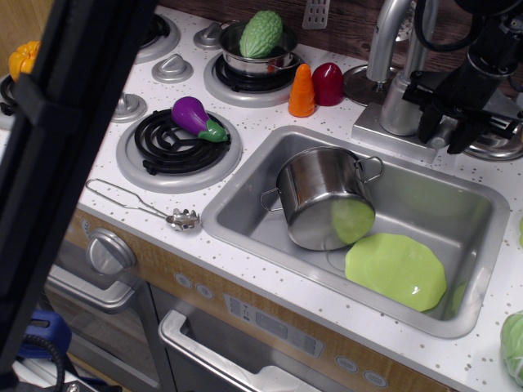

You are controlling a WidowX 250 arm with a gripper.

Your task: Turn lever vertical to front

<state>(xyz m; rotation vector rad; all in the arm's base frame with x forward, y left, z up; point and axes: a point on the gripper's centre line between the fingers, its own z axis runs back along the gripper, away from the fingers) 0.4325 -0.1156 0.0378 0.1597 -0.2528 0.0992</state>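
The lever [442, 131] is a small silver-grey stub on the right side of the faucet body [400, 106], at the back edge of the sink. Only its tip shows between my fingers. My black gripper [442, 132] reaches down from the top right and straddles the lever, with one finger [424, 121] on its left and the other [459, 137] on its right. The jaws look open, with a gap on both sides of the lever tip. The tall curved spout [386, 37] rises behind.
The sink [245, 192] holds a tipped steel pot [320, 196] and a green plate [396, 269]. A carrot [301, 91] and a red pepper [328, 83] stand left of the faucet. A lid [490, 140] lies to the right. A dark bar [73, 139] blocks the left.
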